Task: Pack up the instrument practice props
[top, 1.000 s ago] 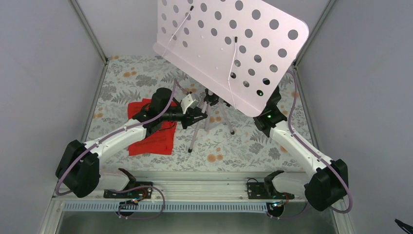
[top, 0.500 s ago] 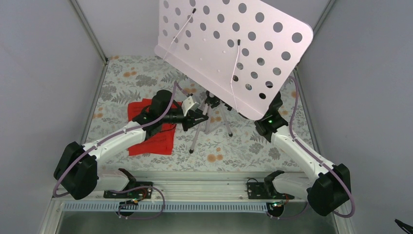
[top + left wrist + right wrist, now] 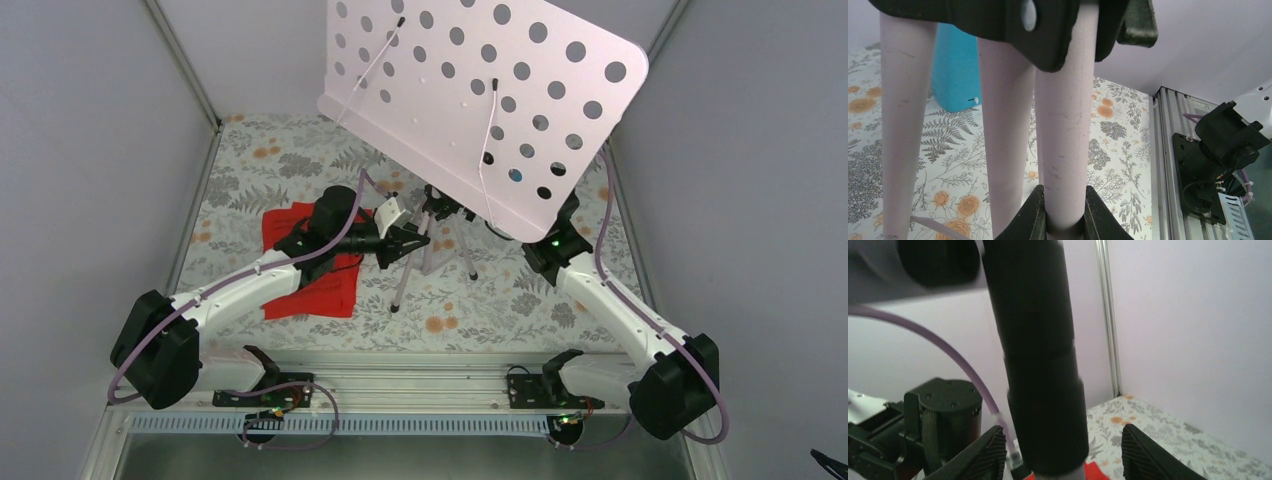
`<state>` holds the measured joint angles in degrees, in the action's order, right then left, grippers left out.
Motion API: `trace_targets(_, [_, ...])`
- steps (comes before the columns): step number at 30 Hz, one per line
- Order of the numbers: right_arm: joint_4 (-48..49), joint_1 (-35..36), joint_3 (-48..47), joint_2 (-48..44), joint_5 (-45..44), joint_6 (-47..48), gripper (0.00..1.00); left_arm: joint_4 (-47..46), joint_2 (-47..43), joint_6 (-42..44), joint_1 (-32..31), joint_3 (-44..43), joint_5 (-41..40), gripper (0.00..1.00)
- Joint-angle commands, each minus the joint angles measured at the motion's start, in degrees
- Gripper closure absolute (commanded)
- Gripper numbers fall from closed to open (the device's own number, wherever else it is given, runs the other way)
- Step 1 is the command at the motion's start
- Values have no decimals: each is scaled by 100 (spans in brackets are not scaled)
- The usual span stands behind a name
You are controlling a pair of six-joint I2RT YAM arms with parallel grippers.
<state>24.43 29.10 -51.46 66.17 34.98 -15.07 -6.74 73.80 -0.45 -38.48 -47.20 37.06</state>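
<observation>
one stand leg (image 3: 1063, 125) sits pinched in the left gripper (image 3: 1064, 202); the right gripper (image 3: 1065, 457) gapes around the black shaft (image 3: 1040, 390)

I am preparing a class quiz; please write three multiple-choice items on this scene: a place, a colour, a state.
1. Where do the red sheets lie?
A. propped against the back wall
B. flat on the table
C. inside a box
2. What colour is the metronome?
A. turquoise
B. yellow
C. black
3. The left end effector is:
A. open, in free air
B. shut on a tripod leg
C. shut on a sheet
Answers: 1 B, they lie flat on its floral cloth; 2 A, seen in the left wrist view; 3 B, it clamps the pale leg.
</observation>
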Motion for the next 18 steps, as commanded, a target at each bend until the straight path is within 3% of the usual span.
trace_targets(1, [33,-114,-438,106,-115,107,45,-653,-108,71,-62,-228,154,98])
trace_targets(16, [-535,-154,-1015,408,576,395,71,-595,-133,129,-116,-267,-32,98])
trace_targets(18, [-864,-153,-1148,431,679,552,69,-659,-156,96,-116,-268,-45,98])
